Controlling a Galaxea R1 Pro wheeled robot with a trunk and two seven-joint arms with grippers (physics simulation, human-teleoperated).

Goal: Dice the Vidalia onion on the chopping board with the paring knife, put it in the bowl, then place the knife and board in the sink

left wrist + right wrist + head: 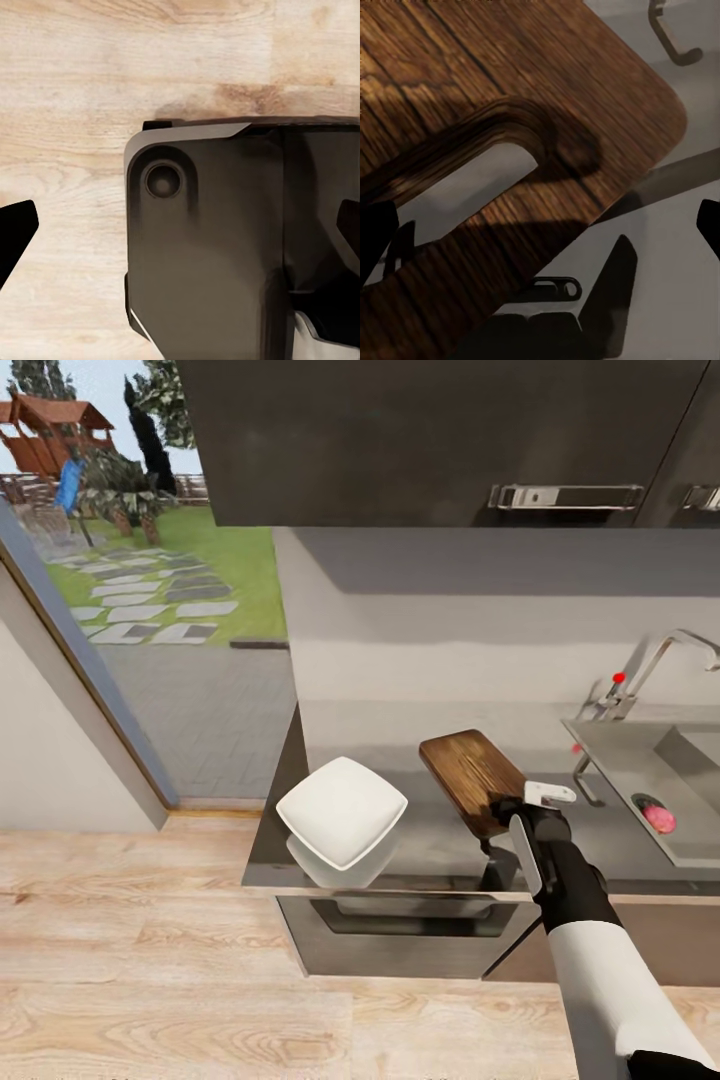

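No readable brand, label or writing was found on any item.

Bowl (342,825): glossy white, square with rounded corners, seen empty, set near the front edge of the grey desk (440,850), towards its left end.

Chopping board (472,778): dark-brown wood with visible grain, laid flat on the desk to the right of the bowl and apart from it. Its slot-shaped handle hole (472,184) was recorded in the right wrist view, the grey desk surface showing through it.

Sink (640,765): grey steel basin let into the desk at its right end, with a curved chrome tap (650,665) marked by a red dot behind it. Vidalia onion (659,819): small, pinkish-red, lying inside the basin near its front-left corner.

Right gripper (528,805): positioned over the near end of the chopping board, at the handle hole. Its dark fingers (376,232) were seen spread wide at either margin of the right wrist view, with nothing held between them.

Left gripper (180,232): pointed down at the light wooden floor (75,90) and part of the robot's dark body. Its fingers (15,232) were seen set wide apart and empty.
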